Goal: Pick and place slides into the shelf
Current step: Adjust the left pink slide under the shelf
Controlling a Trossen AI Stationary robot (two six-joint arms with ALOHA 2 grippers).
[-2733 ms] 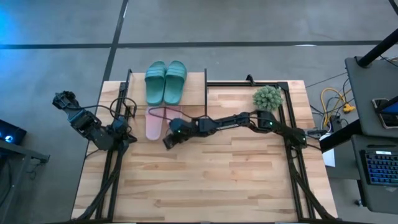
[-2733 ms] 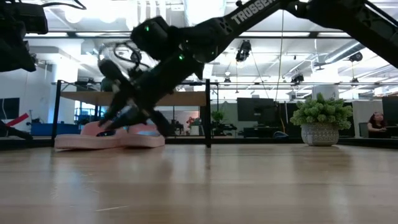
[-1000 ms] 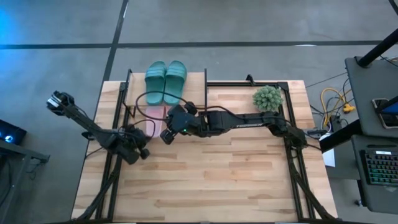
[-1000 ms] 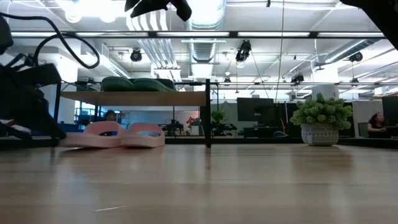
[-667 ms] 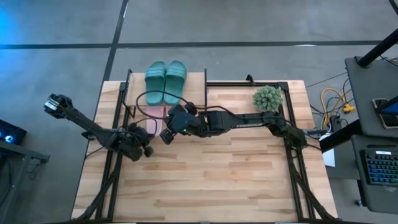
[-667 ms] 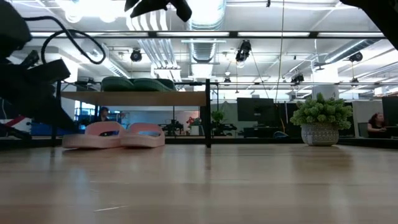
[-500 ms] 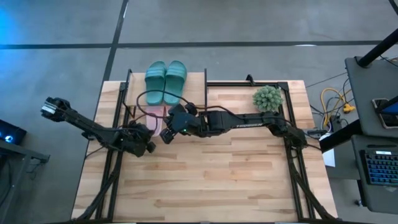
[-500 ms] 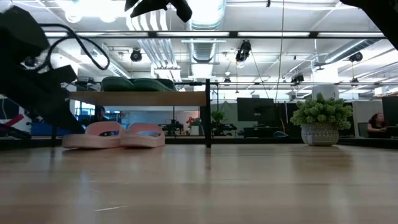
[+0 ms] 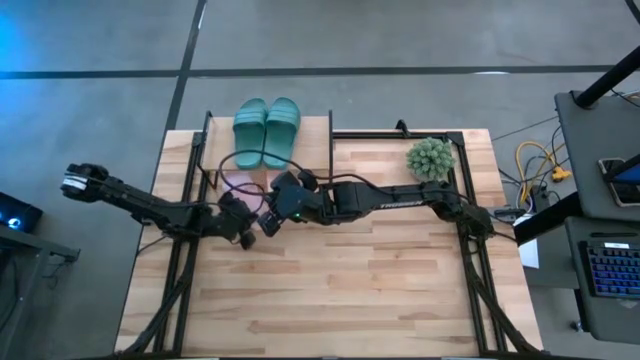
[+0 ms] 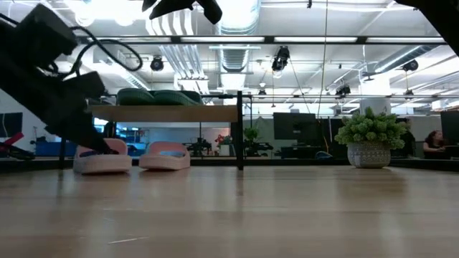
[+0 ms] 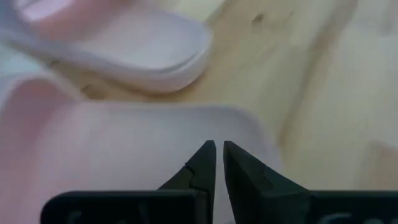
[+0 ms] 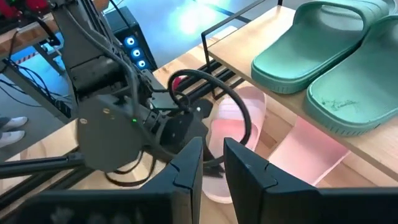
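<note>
Since half a second ago, your left gripper (image 9: 246, 220) has been reaching in from left of the shelf (image 9: 322, 128), its jaws nearly together, pressing on the outer pink slide (image 10: 102, 160), which has slid away from its partner (image 10: 164, 157) under the shelf. You are seeing the teal slides (image 9: 266, 131) sitting atop the shelf. Your right gripper (image 9: 272, 221) is hovering just in front of the shelf, jaws slightly apart, holding nothing.
</note>
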